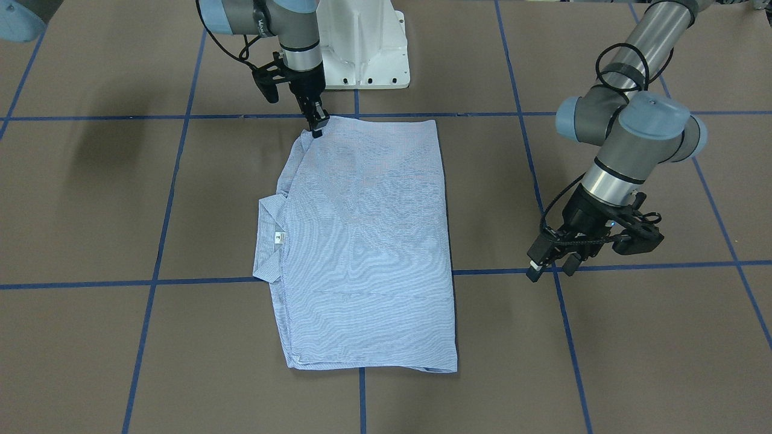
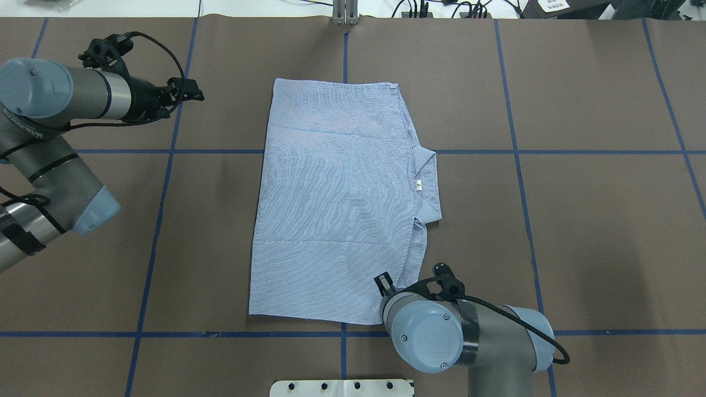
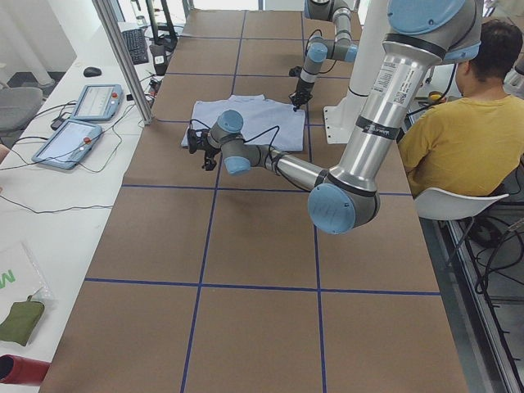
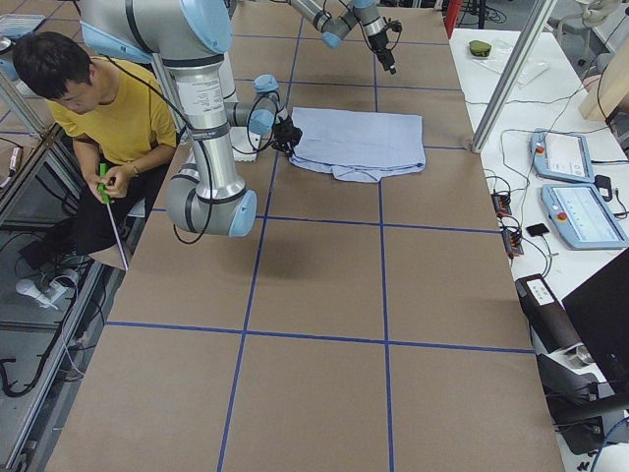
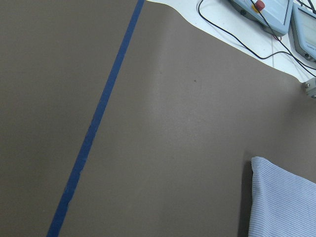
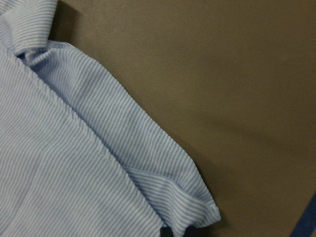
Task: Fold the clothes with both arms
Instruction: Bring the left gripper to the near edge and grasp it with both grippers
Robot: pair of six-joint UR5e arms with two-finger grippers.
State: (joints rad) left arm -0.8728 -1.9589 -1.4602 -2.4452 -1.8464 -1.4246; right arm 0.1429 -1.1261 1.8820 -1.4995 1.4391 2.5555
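— Where's the shirt (image 2: 331, 209)?
— Folded to a rectangle on the bench (image 2: 579, 220), collar (image 2: 429, 182) toward the right.
— And the arms?
— The left gripper (image 2: 194, 95) hangs well apart, beyond its far left corner; the right arm (image 2: 436, 331) covers the near right corner, jaws hidden.

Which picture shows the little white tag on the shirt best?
The front-facing view: the tag sits clear on the shirt, beside the collar. The overhead view shows it too, slightly smaller. In both side views it is too small to make out. The wrist views miss it.
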